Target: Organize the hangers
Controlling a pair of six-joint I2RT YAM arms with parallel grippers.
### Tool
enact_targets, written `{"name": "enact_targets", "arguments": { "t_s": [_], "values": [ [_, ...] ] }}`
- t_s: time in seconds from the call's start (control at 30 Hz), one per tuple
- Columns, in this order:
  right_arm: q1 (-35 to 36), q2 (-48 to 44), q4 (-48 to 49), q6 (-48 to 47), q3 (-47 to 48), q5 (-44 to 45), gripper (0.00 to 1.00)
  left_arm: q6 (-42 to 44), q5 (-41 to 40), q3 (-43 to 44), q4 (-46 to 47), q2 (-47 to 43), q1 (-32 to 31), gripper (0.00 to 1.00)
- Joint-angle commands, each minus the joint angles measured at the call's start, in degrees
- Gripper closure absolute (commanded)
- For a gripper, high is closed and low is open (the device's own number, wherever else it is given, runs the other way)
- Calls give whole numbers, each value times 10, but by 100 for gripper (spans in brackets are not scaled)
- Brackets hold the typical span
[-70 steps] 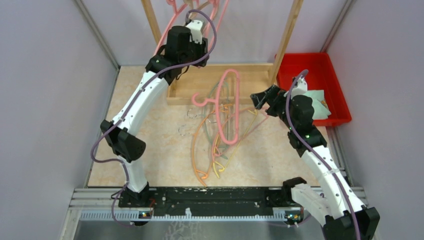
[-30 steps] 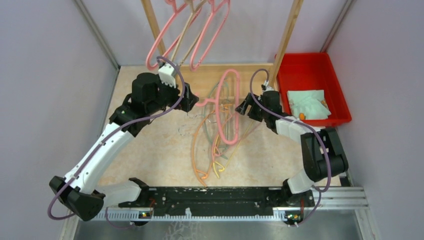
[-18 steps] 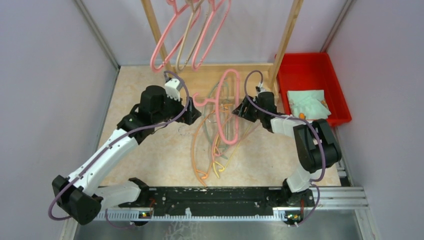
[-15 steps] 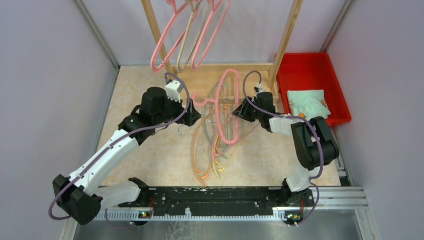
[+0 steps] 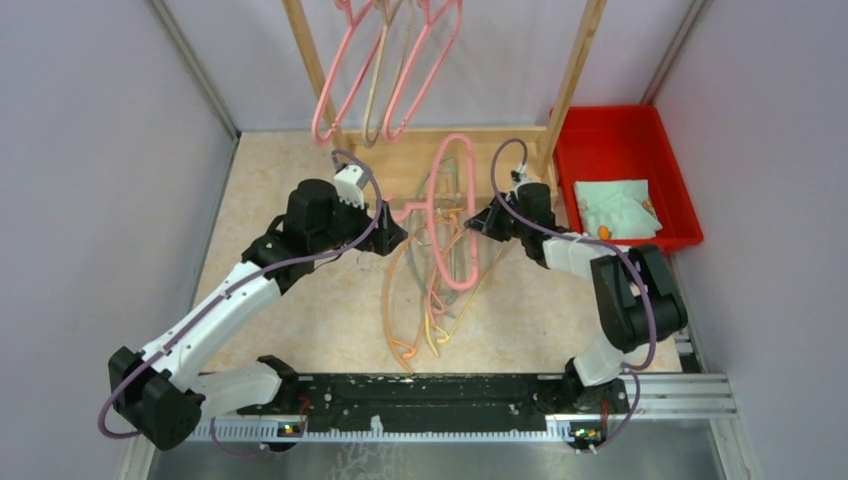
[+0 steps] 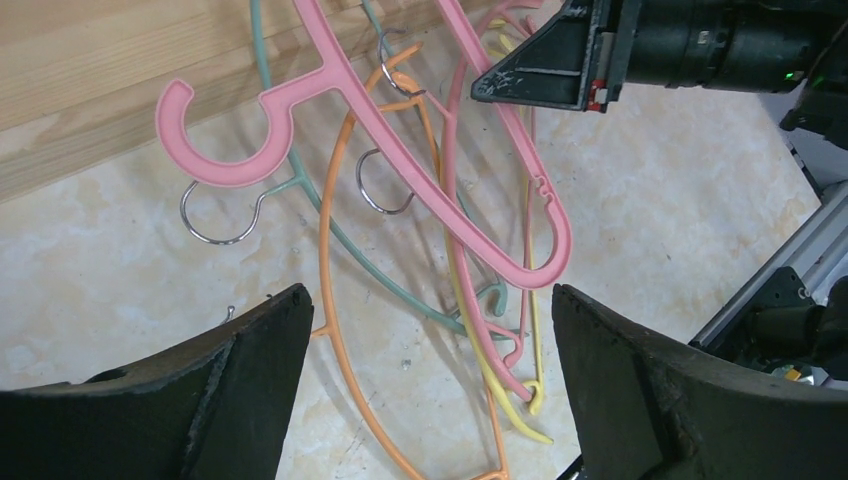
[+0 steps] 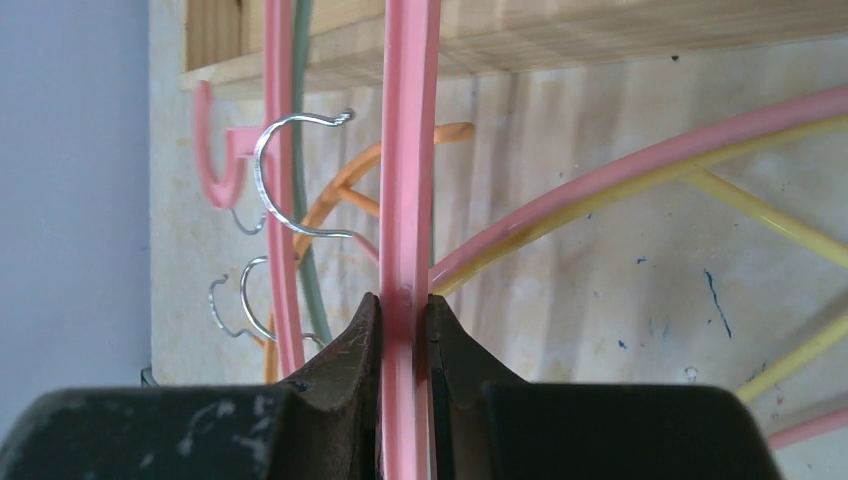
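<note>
Pink hanger [image 7: 410, 150] atop tangled hangers [image 6: 323, 240] | right gripper [image 7: 400, 300] clamped on it | left gripper [image 6: 430, 300] apart, just beside

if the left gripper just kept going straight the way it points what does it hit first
Most likely the pink hanger held by the right gripper, right ahead of the open left gripper, with the green hanger just beyond; depth is unclear from here.

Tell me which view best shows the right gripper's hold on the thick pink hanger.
Right wrist: the right gripper has its fingers clamped on the pink hanger, close up and dead centre. Left wrist shows the hanger's hook and both arms, with the gripper's tip at one arm. Top external shows the contact only small.
</note>
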Motion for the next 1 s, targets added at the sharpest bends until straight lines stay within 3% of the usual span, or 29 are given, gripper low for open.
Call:
{"name": "enact_targets", "arguments": {
  "t_s": [0.0, 0.2, 0.63, 0.97],
  "values": [
    [6, -95, 29, 1, -5, 8, 99, -12, 13, -8, 28, -3, -8, 6],
    [5, -151, 32, 12, 5, 27, 100, -28, 8, -19, 47, -6, -28, 6],
    [5, -194, 183, 151, -37, -3, 100, -85, -50, -97, 188, -1, -101, 8],
    [5, -255, 197, 207, -74, -15, 100, -120, -79, -135, 290, 25, -132, 8]
  ]
}}
